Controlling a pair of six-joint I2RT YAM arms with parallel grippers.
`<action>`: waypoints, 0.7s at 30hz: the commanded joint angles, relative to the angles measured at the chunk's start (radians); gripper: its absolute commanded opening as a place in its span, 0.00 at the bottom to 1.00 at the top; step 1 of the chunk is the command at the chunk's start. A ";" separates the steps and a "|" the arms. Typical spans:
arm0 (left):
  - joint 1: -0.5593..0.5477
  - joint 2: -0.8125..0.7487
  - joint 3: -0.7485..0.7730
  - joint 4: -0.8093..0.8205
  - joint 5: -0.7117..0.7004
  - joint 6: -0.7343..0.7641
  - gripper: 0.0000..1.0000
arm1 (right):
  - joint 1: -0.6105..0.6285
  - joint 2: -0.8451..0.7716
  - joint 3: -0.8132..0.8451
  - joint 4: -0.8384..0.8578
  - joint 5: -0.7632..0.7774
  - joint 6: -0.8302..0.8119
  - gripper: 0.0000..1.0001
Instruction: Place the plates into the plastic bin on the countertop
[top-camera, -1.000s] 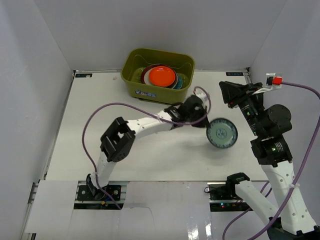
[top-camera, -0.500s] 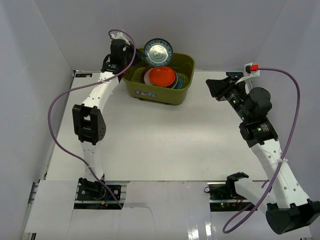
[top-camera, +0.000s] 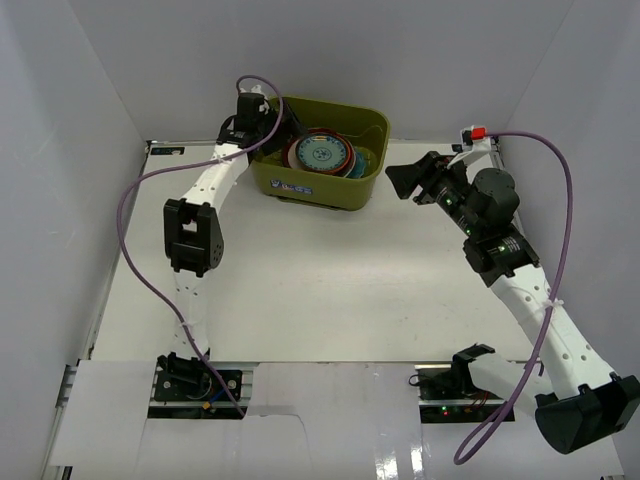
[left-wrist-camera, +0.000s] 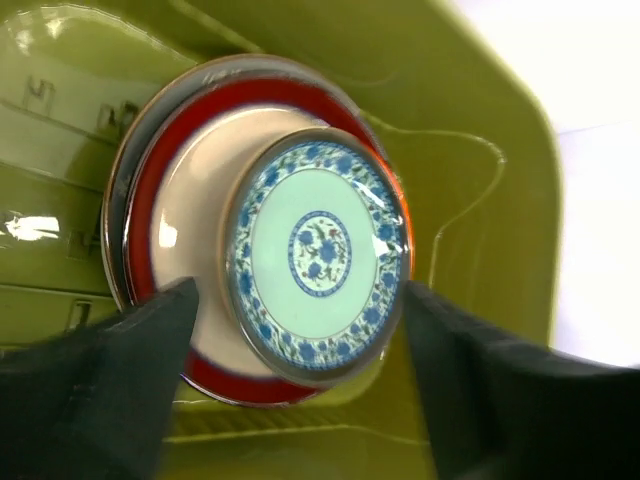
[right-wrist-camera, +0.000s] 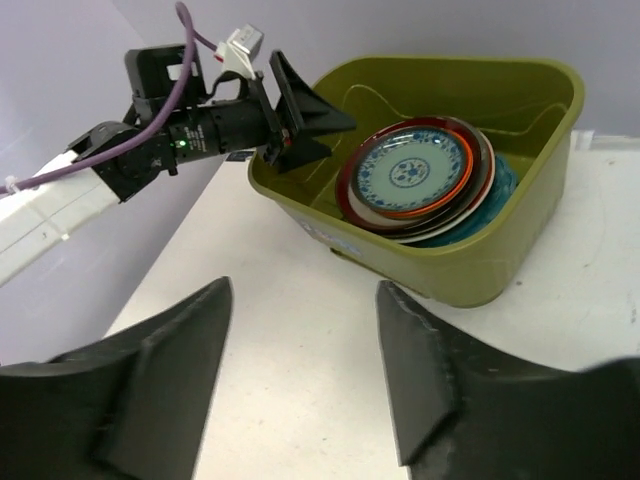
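The olive-green plastic bin stands at the back of the white countertop. Inside it is a stack of plates, with the small blue-green patterned plate on top, above an orange rim, a cream plate and a dark-red-rimmed plate; a teal edge shows underneath. My left gripper hovers open over the bin's left side, its fingers on either side of the patterned plate and apart from it. My right gripper hangs open and empty over the countertop, right of the bin.
White walls close in the countertop on the left, back and right. The left arm's purple cable loops over the left part of the table. The right arm's cable arcs beside the right wall.
The left gripper carried the small patterned plate from mid-table to the bin, lowered it and opened; the plate now lies on the stack. The right gripper opened wider and swung toward the bin.
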 joint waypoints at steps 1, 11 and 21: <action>0.006 -0.182 0.000 0.015 -0.027 0.037 0.98 | 0.011 -0.001 0.050 0.001 0.042 -0.028 0.70; -0.043 -0.647 -0.300 0.113 0.155 0.149 0.98 | 0.011 -0.093 0.059 -0.024 0.131 -0.087 0.90; -0.057 -1.467 -1.078 0.147 0.020 0.244 0.98 | 0.010 -0.414 0.027 -0.124 0.374 -0.277 0.90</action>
